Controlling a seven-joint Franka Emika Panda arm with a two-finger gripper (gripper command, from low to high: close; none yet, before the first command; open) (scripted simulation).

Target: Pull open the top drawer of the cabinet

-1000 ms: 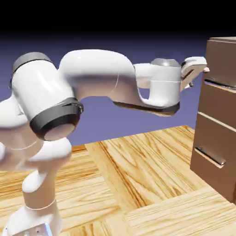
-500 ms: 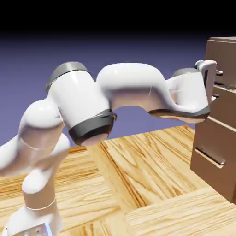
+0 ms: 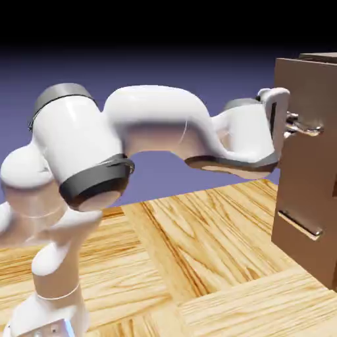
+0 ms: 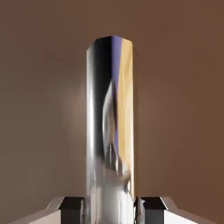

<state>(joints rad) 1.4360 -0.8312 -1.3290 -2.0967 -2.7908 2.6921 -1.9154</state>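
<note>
STEP: draw out top drawer | PINCER: clenched on silver bar handle, bar between both fingertips for straight pull | CABINET: lower drawer shut

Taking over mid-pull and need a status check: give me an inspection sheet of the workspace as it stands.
Surface: wooden table, bare where visible.
Job's things: top drawer stands out from the cabinet front, partly open; its silver handle is between the fingers. Lower drawer handle untouched.
Clutter: nothing seen.
Grippers: gripper shut on the top drawer's handle; grey fingertips flank the bar in the hand view.
Cables: nothing seen.
Surroundings: plain blue-violet backdrop, dark above.
</note>
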